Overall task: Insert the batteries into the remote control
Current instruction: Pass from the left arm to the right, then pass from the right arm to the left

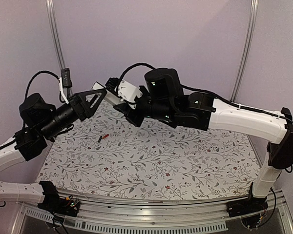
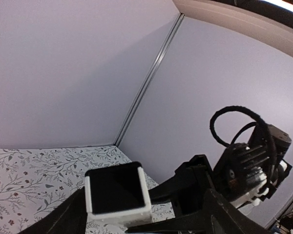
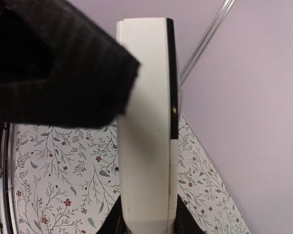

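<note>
The remote control (image 1: 110,96) is a white bar held in the air above the far left of the table. My right gripper (image 1: 130,110) is shut on one end; in the right wrist view the remote control (image 3: 146,146) rises from between my right gripper's (image 3: 146,226) fingers. My left gripper (image 1: 98,92) opens around the other end, whose black, white-rimmed face (image 2: 118,190) sits between my left gripper's (image 2: 119,212) fingers. Two batteries, one black and one red, lie on the floral mat below. No third battery shows.
The floral mat (image 1: 161,161) covers the table, with purple walls close behind and two metal posts (image 1: 56,34) in the corners. A small black device (image 1: 66,78) is mounted on the left arm. The right arm (image 1: 244,119) spans the table's right side.
</note>
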Controlling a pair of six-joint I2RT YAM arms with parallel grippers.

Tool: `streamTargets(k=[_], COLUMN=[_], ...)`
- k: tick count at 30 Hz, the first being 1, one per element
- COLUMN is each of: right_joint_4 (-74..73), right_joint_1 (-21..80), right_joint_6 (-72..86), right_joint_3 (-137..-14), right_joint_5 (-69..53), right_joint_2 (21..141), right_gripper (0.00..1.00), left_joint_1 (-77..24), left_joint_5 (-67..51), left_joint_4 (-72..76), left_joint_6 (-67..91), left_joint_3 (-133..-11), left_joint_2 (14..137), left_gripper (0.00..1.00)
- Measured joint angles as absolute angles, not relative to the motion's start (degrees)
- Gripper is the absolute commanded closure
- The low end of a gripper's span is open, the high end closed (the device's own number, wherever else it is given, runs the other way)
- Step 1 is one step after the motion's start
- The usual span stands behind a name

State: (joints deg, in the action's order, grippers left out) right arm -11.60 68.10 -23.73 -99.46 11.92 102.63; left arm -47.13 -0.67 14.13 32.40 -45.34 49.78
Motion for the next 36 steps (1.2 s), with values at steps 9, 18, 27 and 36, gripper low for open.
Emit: streamTargets(k=[9,18,27,36], right_joint_4=[-19.3,-21.7,-23.4,-24.4], right_joint_1=[59.2,57.6,57.3,56.6], right_joint_6=[-18.8,-18.9,-20.5,-21.3], right_joint_3=[-101.2,-101.3,-101.6,-102.7], right_joint_5=[-20.0,-36.6,-39.6,-42.0], right_joint_2=[101.8,100.7,100.7,100.8], right_gripper=[1.0,1.0,1.0,0.4], left_joint_1=[-47.2,-47.3,-47.6,-47.7], left_joint_5=[-2.1,-13.7,-17.7,-20.3], left_joint_4=[16.9,18.2,22.8,25.8], left_joint_6=[21.5,16.6,13.5,13.0], left_joint_3=[-39.0,-40.0,-41.0,-41.0], left_joint_2=[36.9,44.9,49.6,50.3], left_gripper=[0.16,0.19,0.79,1.0])
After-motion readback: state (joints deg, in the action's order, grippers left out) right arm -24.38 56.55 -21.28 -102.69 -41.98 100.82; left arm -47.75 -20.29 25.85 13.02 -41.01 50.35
